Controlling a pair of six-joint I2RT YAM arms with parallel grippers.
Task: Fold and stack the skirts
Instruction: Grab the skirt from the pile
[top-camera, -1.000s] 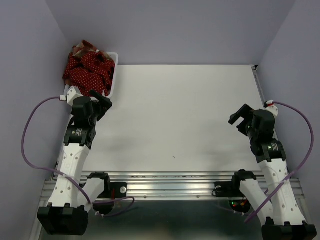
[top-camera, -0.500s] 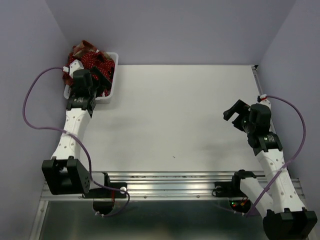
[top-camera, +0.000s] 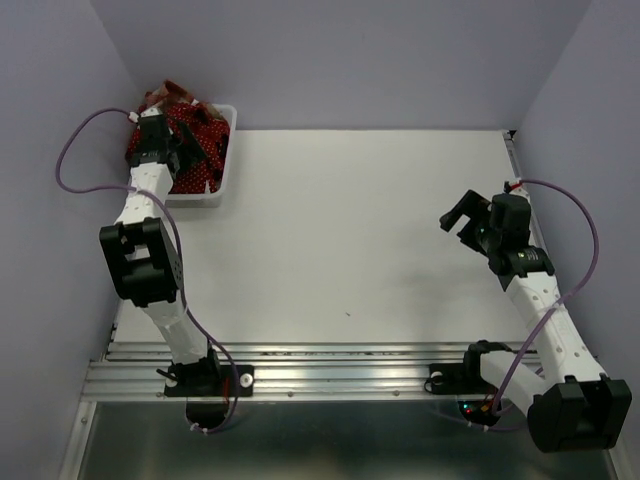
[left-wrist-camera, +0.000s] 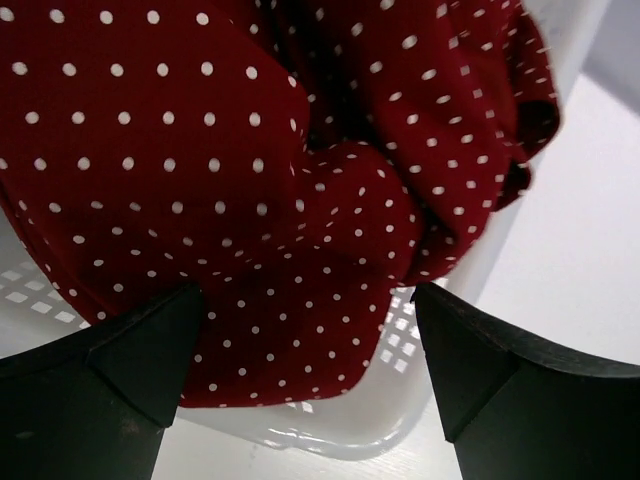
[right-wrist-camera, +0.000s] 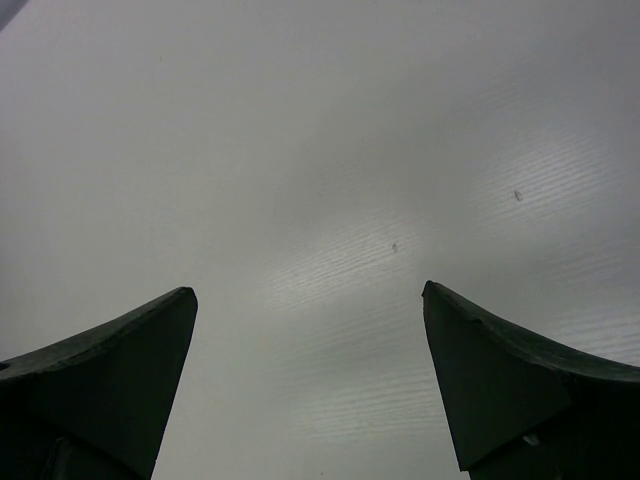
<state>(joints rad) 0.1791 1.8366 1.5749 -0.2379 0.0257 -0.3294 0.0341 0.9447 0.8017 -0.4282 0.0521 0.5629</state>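
The dark red polka-dot skirts (top-camera: 195, 135) lie bunched in the white mesh basket (top-camera: 222, 170) at the table's far left corner. A scrap of plaid cloth (top-camera: 165, 95) peeks out at the basket's back. My left gripper (top-camera: 192, 152) hovers over the basket, open, its fingers apart. In the left wrist view a polka-dot skirt (left-wrist-camera: 250, 180) fills the frame right above the open gripper (left-wrist-camera: 310, 345), with the basket's wall (left-wrist-camera: 400, 350) below it. My right gripper (top-camera: 462, 222) is open and empty over bare table on the right; it also shows in the right wrist view (right-wrist-camera: 310, 350).
Purple walls close in the table on the left, back and right. A metal rail (top-camera: 330, 365) runs along the near edge by the arm bases. The white tabletop (top-camera: 360, 230) lies between the arms.
My left arm has stretched far forward, carrying its gripper from the basket's near edge to over the skirts. My right gripper has shifted slightly forward and to the left.
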